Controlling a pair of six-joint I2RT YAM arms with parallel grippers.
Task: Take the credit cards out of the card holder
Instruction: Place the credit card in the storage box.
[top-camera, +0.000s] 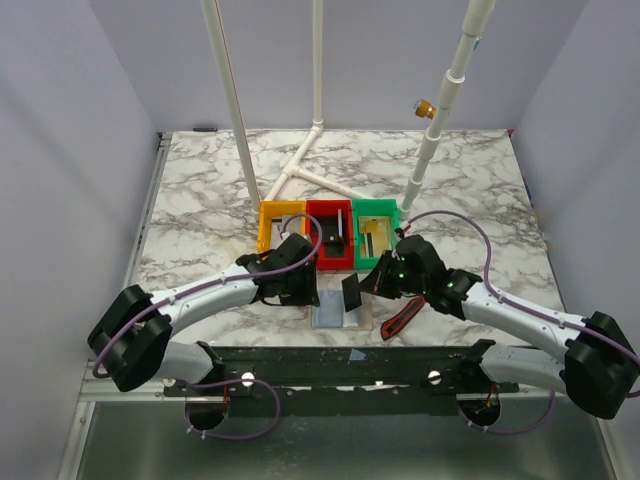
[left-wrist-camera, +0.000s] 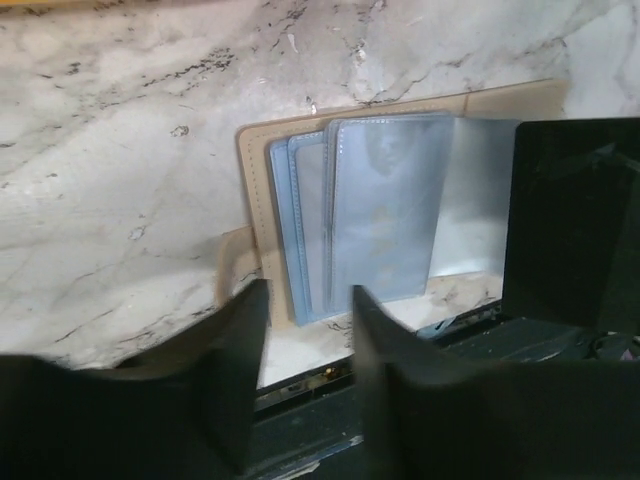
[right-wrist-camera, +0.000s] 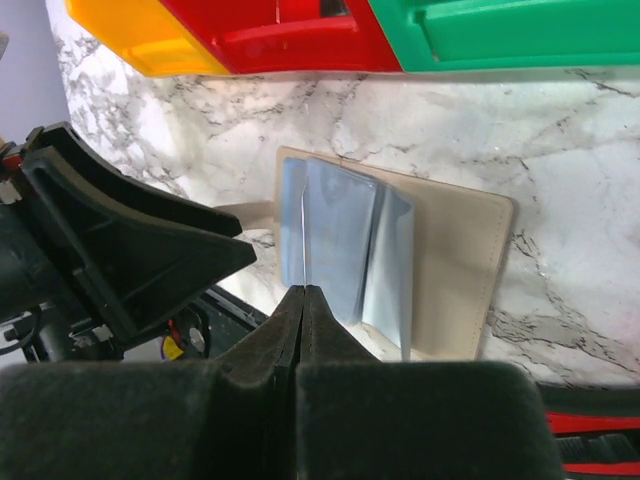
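Fingers cannot be judged from above; card holder (top-camera: 338, 312) lies open on the table (top-camera: 200, 200) between left gripper (top-camera: 305, 293) and right gripper (top-camera: 354, 290). Left wrist: left fingers (left-wrist-camera: 235, 370) parted, empty, just short of its blue-grey pockets (left-wrist-camera: 380, 220). Right wrist: right fingers (right-wrist-camera: 270, 370) shut on a thin card, seen edge-on, above the card holder.

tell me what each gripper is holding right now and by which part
The right gripper looks shut on a black card, pinching it by its edge above the card holder. The left gripper is open, holding nothing.
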